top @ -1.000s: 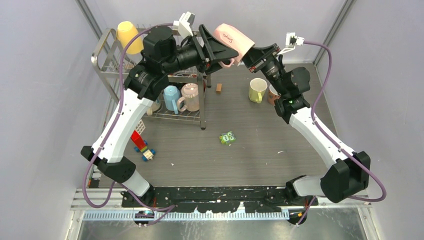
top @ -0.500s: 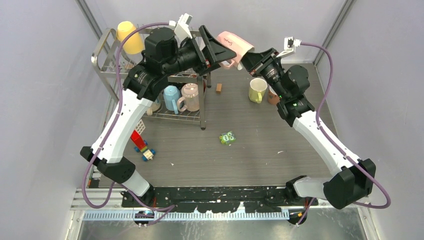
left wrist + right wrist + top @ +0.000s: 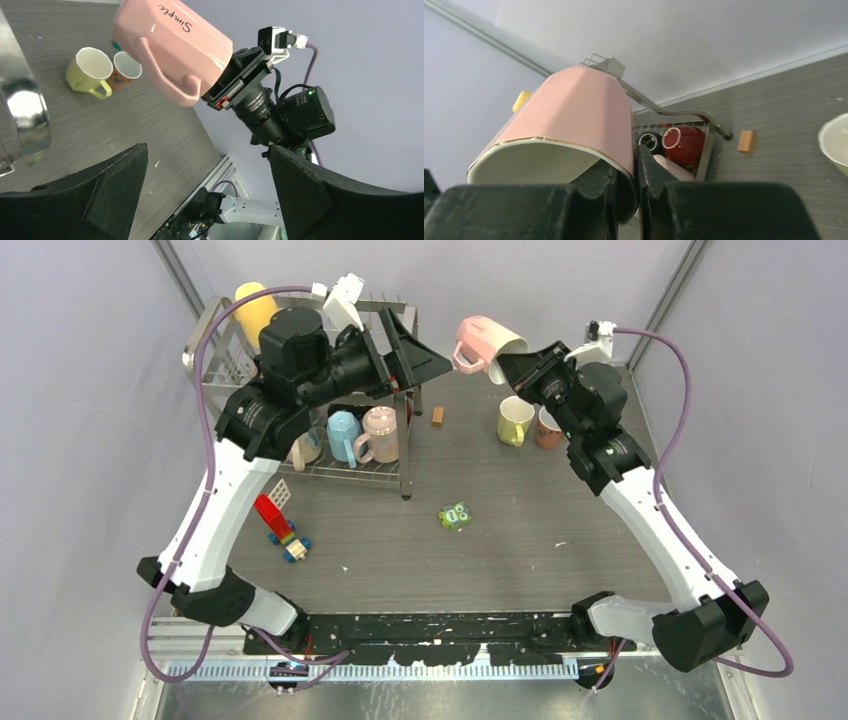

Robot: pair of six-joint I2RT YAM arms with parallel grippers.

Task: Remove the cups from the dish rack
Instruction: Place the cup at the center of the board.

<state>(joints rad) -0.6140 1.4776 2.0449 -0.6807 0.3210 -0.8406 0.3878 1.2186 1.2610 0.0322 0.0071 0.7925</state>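
A pink cup hangs tilted in the air above the far middle of the table, its rim pinched by my right gripper, which is shut on it. In the right wrist view one finger is inside the pink cup and one outside. My left gripper stands open just left of it, apart from the cup and holding nothing. The dish rack holds a yellow cup on top, and a light blue cup and a beige cup below. A lime cup and an orange cup stand on the table.
A small wooden block lies beside the rack's right post. A green cube sits mid-table and toy blocks lie near the left arm. A red round item shows inside the rack.
My left gripper opened, let go of the pink cup and drew back to the left. My right gripper keeps the cup and has carried it slightly right.
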